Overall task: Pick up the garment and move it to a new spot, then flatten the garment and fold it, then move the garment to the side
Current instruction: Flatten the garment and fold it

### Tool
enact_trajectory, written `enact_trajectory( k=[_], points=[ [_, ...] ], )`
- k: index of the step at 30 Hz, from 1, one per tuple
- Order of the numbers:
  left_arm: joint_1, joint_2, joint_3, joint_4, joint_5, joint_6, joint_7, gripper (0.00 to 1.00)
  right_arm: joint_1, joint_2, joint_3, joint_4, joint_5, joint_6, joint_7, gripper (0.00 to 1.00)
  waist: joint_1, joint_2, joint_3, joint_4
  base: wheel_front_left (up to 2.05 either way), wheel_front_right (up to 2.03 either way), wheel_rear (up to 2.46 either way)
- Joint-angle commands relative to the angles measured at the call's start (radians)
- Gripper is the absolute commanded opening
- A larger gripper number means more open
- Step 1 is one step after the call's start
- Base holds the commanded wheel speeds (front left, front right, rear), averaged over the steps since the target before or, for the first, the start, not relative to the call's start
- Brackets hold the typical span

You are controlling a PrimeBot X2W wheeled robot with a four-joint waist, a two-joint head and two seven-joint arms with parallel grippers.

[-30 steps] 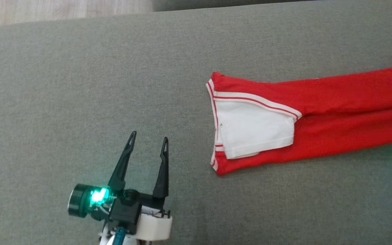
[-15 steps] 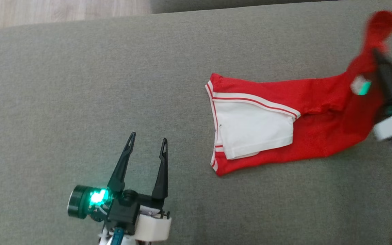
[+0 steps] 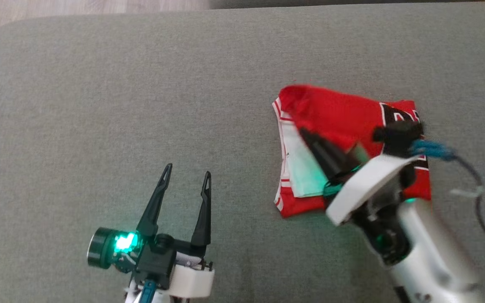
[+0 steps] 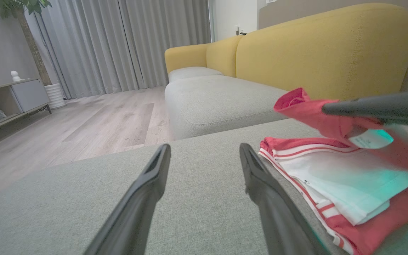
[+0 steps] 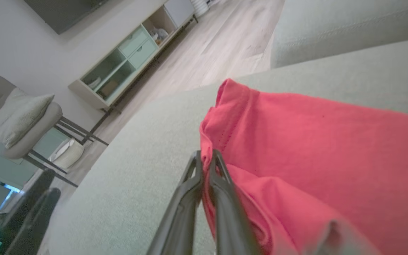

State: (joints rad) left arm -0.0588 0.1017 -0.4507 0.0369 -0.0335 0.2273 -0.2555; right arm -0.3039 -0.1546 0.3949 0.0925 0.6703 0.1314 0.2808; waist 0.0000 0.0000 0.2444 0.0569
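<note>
Now | right gripper (image 5: 206,154) pinching soft red garment (image 3: 339,118) | left gripper (image 3: 187,170) spread | woven grey cushion (image 3: 141,84)

A grey woven-fabric seat (image 3: 141,105) with a rounded far corner carries 1 red garment (image 3: 343,118) with a white panel and red-and-white striped trim. The garment lies toward the seat's right side, doubled over itself, its striped edge facing left. Its bottom layer rests flat on the fabric.
</note>
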Motion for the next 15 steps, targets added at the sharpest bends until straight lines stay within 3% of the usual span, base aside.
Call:
enact_trajectory(
  k=[1,2,3,4,8,15],
  points=[
    [-0.031,-0.011,0.035,-0.025,0.008,-0.001,-0.006,1.0,-0.038,0.022,0.038,-0.009,-0.016,-0.001,-0.015,0.02,0.0,0.0,0.002,0.007,0.0,0.0,0.0],
    [-0.032,-0.012,0.034,-0.025,0.009,-0.002,-0.006,1.0,-0.041,0.03,0.059,0.014,-0.023,-0.001,-0.023,0.4,0.0,0.0,0.002,0.011,0.0,0.0,0.0],
    [-0.032,-0.014,0.033,-0.024,0.008,-0.003,-0.006,1.0,-0.043,0.039,0.076,0.035,-0.028,-0.001,-0.033,0.9,0.0,0.0,0.002,0.014,0.0,0.0,0.0],
    [-0.033,-0.015,0.033,-0.022,0.008,-0.004,-0.006,1.0,-0.046,0.044,0.096,0.053,-0.032,-0.001,-0.041,1.0,0.0,0.0,0.001,0.017,0.0,0.0,0.0],
    [-0.026,-0.019,0.036,-0.019,0.006,-0.003,-0.006,1.0,-0.048,0.048,0.114,0.089,-0.035,-0.001,-0.086,1.0,0.0,0.0,-0.013,0.024,0.0,0.0,0.0],
    [0.0,-0.014,0.045,-0.014,0.002,-0.015,-0.006,1.0,-0.006,-0.004,0.006,0.065,-0.083,-0.001,-0.205,1.0,0.0,0.0,-0.067,0.019,0.0,0.0,0.0]
  ],
)
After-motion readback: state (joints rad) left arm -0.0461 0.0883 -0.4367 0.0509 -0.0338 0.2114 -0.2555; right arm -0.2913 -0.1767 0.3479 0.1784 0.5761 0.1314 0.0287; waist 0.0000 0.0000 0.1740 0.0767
